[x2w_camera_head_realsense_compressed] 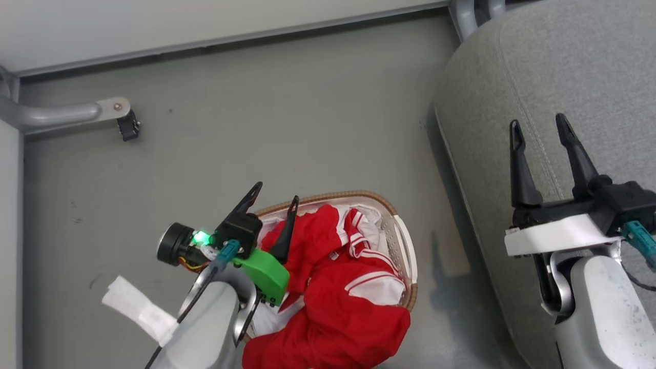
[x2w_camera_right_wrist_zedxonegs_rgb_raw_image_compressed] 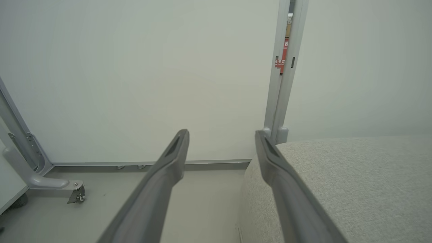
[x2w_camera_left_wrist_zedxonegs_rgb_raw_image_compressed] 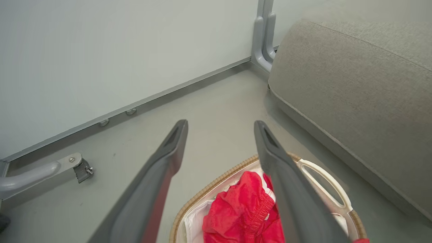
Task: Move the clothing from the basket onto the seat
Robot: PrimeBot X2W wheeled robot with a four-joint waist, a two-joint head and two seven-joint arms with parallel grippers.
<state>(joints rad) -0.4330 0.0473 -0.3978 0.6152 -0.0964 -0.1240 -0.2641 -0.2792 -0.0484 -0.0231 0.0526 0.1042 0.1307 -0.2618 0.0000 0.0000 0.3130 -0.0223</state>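
1. The left gripper (x2w_camera_head_realsense_compressed: 275, 191) is spread wide and empty. It hangs over the far-left rim of the basket (x2w_camera_head_realsense_compressed: 397, 241), and one finger overlaps the clothing (x2w_camera_head_realsense_compressed: 338, 287). I judge this a position for reaching down into the pile.
2. The right gripper (x2w_camera_head_realsense_compressed: 537, 120) is also wide open and empty, above the seat (x2w_camera_head_realsense_compressed: 564, 61) and clear of the basket.
3. The red and white clothing lies heaped in the basket and spills over its near rim. None is on the seat.
4. The basket stands on the floor (x2w_camera_head_realsense_compressed: 256, 102), just beside the seat's front edge.
5. A caster foot (x2w_camera_head_realsense_compressed: 128, 125) stands well apart on the left. The path to the seat is unobstructed, and the left fingers are free above the rim, well away from the handle.
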